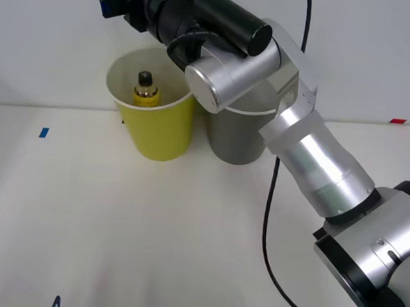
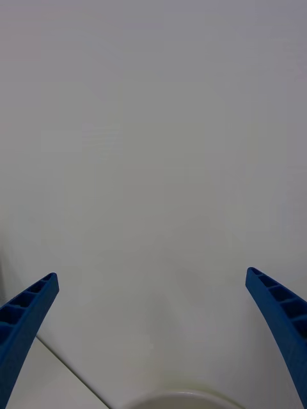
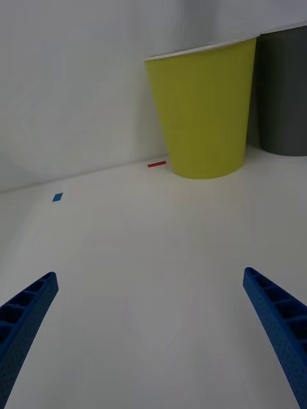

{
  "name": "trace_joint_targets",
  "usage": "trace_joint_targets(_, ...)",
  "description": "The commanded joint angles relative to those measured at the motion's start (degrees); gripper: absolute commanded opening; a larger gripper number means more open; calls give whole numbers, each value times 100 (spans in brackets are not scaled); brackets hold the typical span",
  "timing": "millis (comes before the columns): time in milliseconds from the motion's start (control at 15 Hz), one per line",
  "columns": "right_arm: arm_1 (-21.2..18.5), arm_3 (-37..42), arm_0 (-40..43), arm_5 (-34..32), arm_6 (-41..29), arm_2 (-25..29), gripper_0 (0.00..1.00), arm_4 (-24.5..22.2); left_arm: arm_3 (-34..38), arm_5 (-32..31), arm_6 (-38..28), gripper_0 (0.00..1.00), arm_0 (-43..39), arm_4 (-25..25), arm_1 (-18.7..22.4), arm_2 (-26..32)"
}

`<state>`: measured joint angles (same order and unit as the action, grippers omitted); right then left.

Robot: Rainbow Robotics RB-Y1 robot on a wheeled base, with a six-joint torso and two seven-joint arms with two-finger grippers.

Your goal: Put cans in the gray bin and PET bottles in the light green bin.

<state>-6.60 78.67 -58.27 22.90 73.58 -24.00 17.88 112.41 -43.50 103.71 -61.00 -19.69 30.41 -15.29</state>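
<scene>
On the white table (image 1: pixel 83 209), going from its left side, a small blue tape mark (image 1: pixel 44 132) lies well apart from the bins. Low at the near left edge, the left gripper (image 3: pixel 150 339) hovers over bare tabletop with its 2 blue ribbed fingers (image 3: pixel 25 319) spread wide apart and nothing between them; its wrist view looks across at both bins. Farther right stands the light green bin (image 1: pixel 158 119), upright, with the PET bottle (image 1: pixel 145 89) standing inside it, black cap up and yellow label showing above the rim. Above and just in front of that bin, the right gripper (image 2: pixel 153 332) hangs with its jaws wide apart and empty, facing the pale wall (image 2: pixel 153 128). Right of the green bin, just beside it, stands the gray bin (image 1: pixel 238 131), partly hidden by the right arm (image 1: pixel 309 160).
</scene>
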Motion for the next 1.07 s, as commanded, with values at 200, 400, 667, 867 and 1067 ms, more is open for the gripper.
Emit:
trace_joint_targets(200, -26, 219, 0, 100, 51, 0, 100, 5, 0, 0, 0, 100, 0, 0, 0, 0)
trace_joint_targets(400, -228, 1185, 132, 1225, 33, 9, 100, 75, 0, 0, 0, 100, 0, 0, 0, 0)
trace_joint_targets(667, -553, 2741, 1046, 1779, 113, 97, 100, 418, 0, 0, 0, 100, 0, 0, 0, 0)
trace_joint_targets(867, -817, 4226, 1749, 2886, 42, 361, 100, 286, 0, 0, 0, 100, 0, 0, 0, 0)
trace_joint_targets(1067, -1080, 5097, 2478, 2886, -28, 651, 100, 31, 0, 0, 0, 100, 0, 0, 0, 0)
